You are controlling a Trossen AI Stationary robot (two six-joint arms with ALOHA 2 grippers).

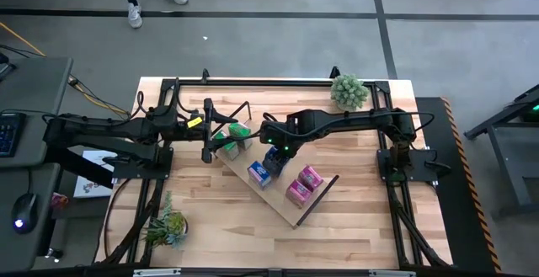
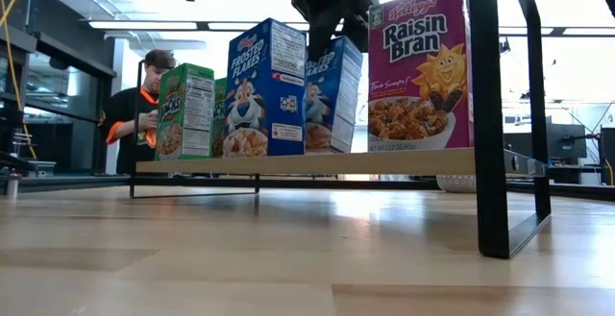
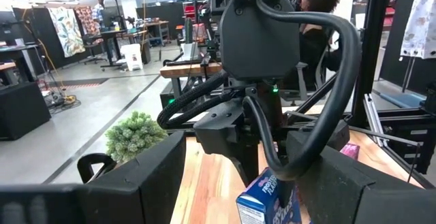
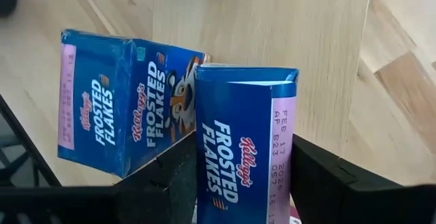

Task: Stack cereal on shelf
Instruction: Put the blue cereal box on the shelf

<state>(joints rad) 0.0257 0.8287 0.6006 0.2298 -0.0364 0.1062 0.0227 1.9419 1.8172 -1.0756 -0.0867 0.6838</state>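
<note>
The shelf, a light-wood board with dark rod frames at its ends, lies slantwise on the table. Cereal boxes stand upright on it: green ones at its far left end, two blue ones in the middle, pink ones toward its near right end. My right gripper points steeply down over the blue box that stands farther back, one finger on each side of its top, and is part open. My left gripper waits level and wide open beside the shelf's left end. My right gripper comes from above, slanting down, with its fingers close against two opposite sides of the blue box's upper end. Whether they touch it I cannot tell. The box stands upright with its bottom on the shelf.
One potted plant stands at the table's far right and another at its near left. The shelf's dark end frame rises at the near right. A person sits beyond the table.
</note>
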